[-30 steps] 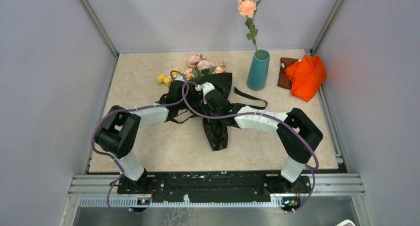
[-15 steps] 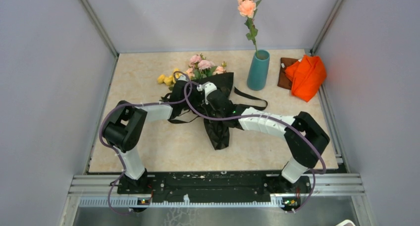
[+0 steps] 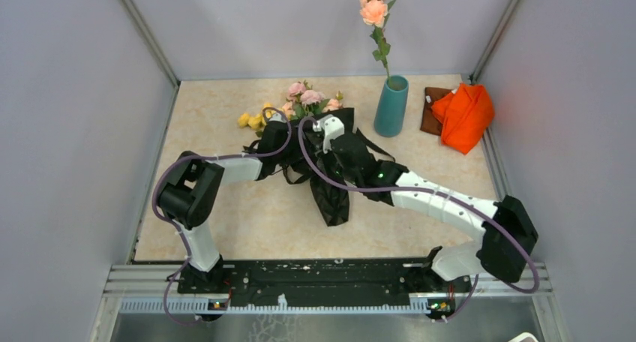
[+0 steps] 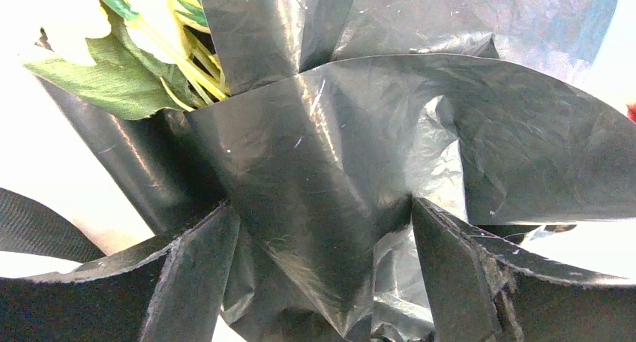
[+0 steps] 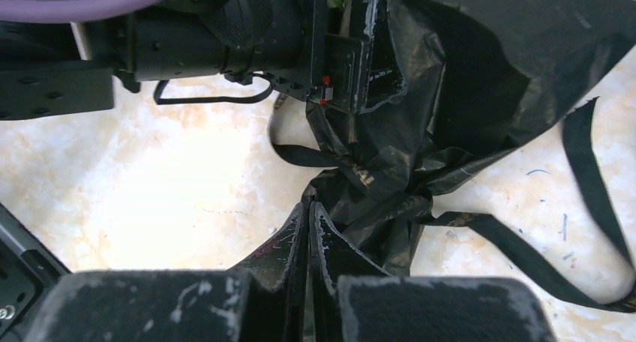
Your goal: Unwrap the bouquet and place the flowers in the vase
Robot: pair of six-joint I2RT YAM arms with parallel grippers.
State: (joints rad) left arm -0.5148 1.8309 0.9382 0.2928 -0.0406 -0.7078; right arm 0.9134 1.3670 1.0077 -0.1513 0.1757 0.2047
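Beige marbled tabletop (image 3: 225, 222) holds the black-wrapped bouquet (image 3: 330, 199) of pink and yellow flowers near the slim teal ceramic vase (image 3: 391, 106). The left gripper (image 4: 321, 207) gapes astride the wrap (image 4: 315, 132); the right gripper (image 5: 309, 207) is closed beside its knot. Tugging could topple the vase.

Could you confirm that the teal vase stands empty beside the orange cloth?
Not empty: the top external view shows a peach rose stem standing in the teal vase, which does stand beside the orange cloth.
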